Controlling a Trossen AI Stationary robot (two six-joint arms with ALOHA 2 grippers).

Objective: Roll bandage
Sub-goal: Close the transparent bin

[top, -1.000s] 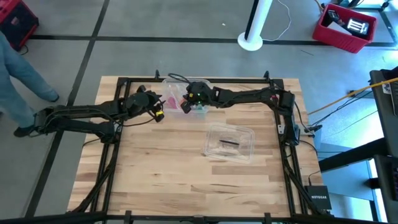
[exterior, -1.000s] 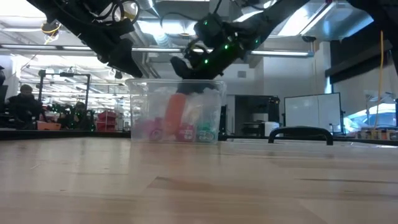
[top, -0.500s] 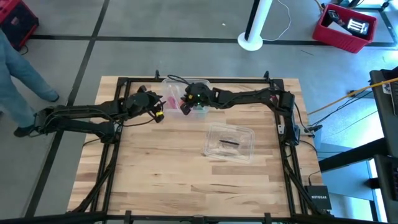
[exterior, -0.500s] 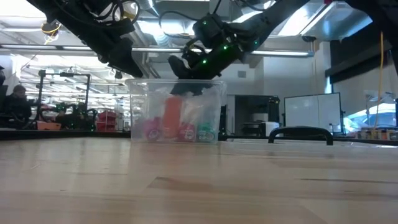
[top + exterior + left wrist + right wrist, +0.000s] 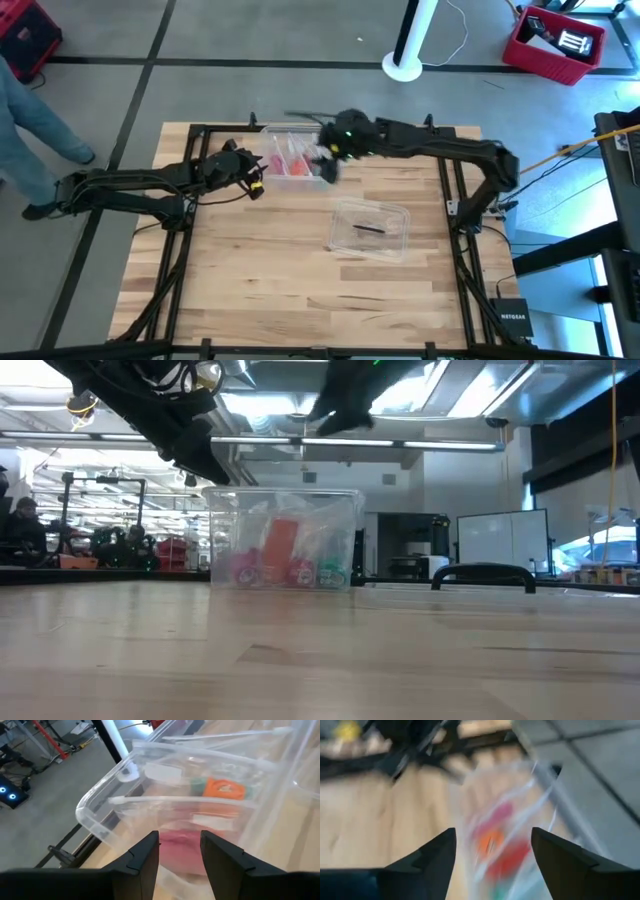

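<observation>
Your bandage (image 5: pixel 283 550) is an orange roll standing up inside the clear box (image 5: pixel 292 163), which sits on the table (image 5: pixel 260 280) at about 12 o'clock, near the far edge. Your right gripper (image 5: pixel 328 165) hangs just past the box at its 3 o'clock side, and its fingers (image 5: pixel 427 857) are spread wide with nothing between them. Your left gripper (image 5: pixel 179 851) waits close to the box at its 9 o'clock side, fingers a little apart and holding nothing. Here is what could go wrong. The roll is packed in with pink and green things and some clear wrap, so if you reach in fast you could grab the wrong thing or only pinch the wrap. The box looks light, so a push from either gripper could slide it or tip it, maybe off the far edge. Both arms are near the same small box, so they could bump each other if you move both at once. The roll is soft, so a weak pinch may let it slip and fall back in. A second ago the right gripper was down in the box, right over the orange roll. Now it has lifted up and swung out toward 3 o'clock, empty. The roll stayed in the box. The left arm has not moved.
</observation>
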